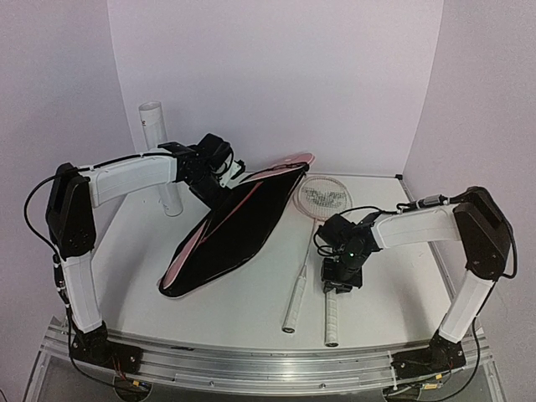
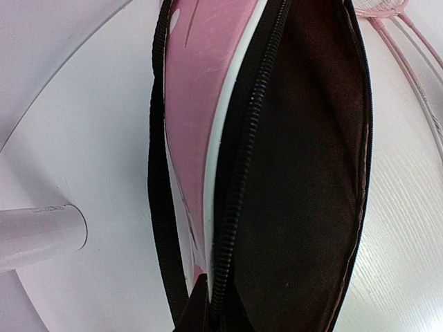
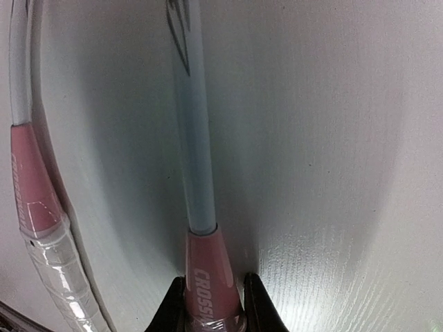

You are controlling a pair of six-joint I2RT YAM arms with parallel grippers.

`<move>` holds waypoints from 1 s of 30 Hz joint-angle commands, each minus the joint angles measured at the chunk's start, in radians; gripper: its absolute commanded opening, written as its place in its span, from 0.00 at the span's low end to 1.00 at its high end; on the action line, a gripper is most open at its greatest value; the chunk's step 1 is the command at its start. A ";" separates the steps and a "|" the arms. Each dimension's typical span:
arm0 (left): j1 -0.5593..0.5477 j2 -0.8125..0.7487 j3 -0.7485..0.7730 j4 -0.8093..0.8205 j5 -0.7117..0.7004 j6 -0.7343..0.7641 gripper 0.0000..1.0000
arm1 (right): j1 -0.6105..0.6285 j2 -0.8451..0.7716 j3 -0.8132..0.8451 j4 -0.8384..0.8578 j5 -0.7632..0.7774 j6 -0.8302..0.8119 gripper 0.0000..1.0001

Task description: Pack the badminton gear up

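Two rackets (image 1: 322, 197), overhead view: they lie side by side on the table (image 1: 251, 310) just right of the bag (image 1: 239, 230), heads at the back and handles toward the near edge. The right gripper (image 1: 339, 272) sits on the right-hand racket (image 1: 332, 322) just above its grip. The left gripper (image 1: 230, 177) holds the bag's upper flap lifted, jaws pressed together on the fabric, so the mouth gapes. The tube (image 1: 159, 151) stands upright beside the bag, contents hidden. No shuttlecocks visible.

Left wrist view: the bag looks soft and floppy, zipper (image 2: 239, 173) undone. Its dark lining is bare, with nothing seen inside. Racket shafts lie outside it, upper right.

Right wrist view: the fingers (image 3: 263, 311) pinch the pink cone (image 3: 211, 290) where shaft meets grip. The second racket (image 3: 34, 194) lies just beside it, untouched. Judged light, frame stiff, shaft springy, strings fragile. The cone is a sound hold, though the long head may droop.
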 commanded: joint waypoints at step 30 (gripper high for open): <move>0.046 0.225 0.245 0.209 0.016 -0.140 0.00 | 0.191 -0.423 -0.117 -0.138 0.256 0.197 0.00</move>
